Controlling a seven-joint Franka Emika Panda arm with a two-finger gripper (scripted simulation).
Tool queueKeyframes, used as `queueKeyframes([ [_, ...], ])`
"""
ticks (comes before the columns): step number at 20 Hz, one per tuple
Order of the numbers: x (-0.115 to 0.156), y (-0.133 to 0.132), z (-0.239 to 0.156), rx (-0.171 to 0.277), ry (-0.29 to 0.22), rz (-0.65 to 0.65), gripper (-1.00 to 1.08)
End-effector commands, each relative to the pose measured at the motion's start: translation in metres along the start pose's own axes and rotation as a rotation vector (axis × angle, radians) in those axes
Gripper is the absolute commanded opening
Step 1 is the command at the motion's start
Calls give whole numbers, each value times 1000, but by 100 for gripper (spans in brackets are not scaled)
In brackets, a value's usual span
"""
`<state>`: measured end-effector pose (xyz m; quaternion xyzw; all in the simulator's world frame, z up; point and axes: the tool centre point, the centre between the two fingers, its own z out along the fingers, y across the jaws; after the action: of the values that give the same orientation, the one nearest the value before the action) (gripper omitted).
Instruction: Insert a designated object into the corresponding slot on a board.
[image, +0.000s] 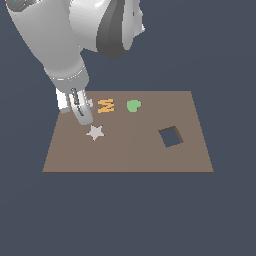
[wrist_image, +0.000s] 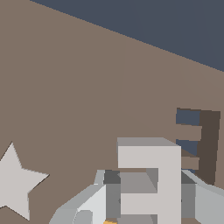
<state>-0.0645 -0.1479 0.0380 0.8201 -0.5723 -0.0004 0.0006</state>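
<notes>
In the wrist view the light grey E block (wrist_image: 148, 183) sits between my gripper's (wrist_image: 149, 194) two fingers (wrist_image: 87, 205), which press on its sides. It is held just above the brown board (wrist_image: 87, 87). The dark E-shaped slot (wrist_image: 203, 144) lies in the board a short way from the block, apart from it. In the exterior view my gripper (image: 85, 119) hangs over the board's (image: 130, 150) far corner at the exterior view's left. There the arm hides the slot, and I cannot pick out the block.
A pale grey star (image: 95, 132) lies just in front of the gripper and shows in the wrist view (wrist_image: 15, 183). An orange M piece (image: 106, 105) and a green piece (image: 133, 105) lie along the far edge. A larger dark square hole (image: 171, 137) is toward the exterior view's right.
</notes>
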Motion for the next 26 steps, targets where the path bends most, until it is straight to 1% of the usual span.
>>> queueKeyframes([
  [1, 7, 17, -1, 1, 0, 33, -100],
  [5, 15, 36, -2, 0, 0, 68, -100],
  [8, 18, 43, -2, 0, 0, 81, -100],
  [18, 19, 45, 8, 0, -1, 83, -100],
  [19, 19, 45, 8, 0, -1, 83, 100],
  [26, 19, 45, 8, 0, -1, 83, 100],
])
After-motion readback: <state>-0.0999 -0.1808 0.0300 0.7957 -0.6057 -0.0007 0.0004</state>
